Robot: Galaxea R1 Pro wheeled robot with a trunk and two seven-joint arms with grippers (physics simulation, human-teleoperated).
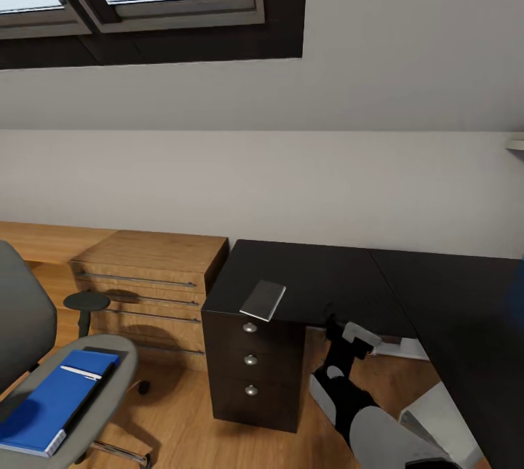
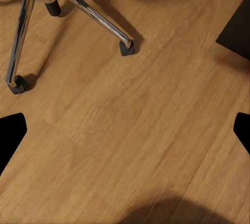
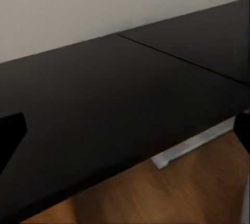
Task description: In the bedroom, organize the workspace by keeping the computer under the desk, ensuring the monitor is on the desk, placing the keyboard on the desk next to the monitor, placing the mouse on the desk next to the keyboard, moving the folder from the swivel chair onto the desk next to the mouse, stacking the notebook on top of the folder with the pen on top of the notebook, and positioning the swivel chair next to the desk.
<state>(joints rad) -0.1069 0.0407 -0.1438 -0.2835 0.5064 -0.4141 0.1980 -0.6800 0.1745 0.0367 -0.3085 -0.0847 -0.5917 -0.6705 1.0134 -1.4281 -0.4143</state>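
Note:
The grey swivel chair (image 1: 22, 316) stands at the lower left. On its seat lies the blue folder (image 1: 51, 403), with the thin white pen (image 1: 80, 372) resting on top of it. The small grey notebook (image 1: 263, 299) sits on the near corner of the black desk (image 1: 342, 273), overhanging the drawer unit. My right gripper (image 1: 348, 334) hangs just above the desk's front edge. The right wrist view shows the right gripper (image 3: 125, 130) open, facing the desk top (image 3: 104, 94). My left gripper (image 2: 125, 130) is open over the wood floor, near the chair's chrome base (image 2: 88, 10).
A black three-drawer unit (image 1: 251, 367) carries the desk's left end. A light wooden dresser (image 1: 153, 273) stands between it and the chair. A white desk foot (image 3: 192, 143) lies on the floor under the top. Skylights sit in the sloped ceiling.

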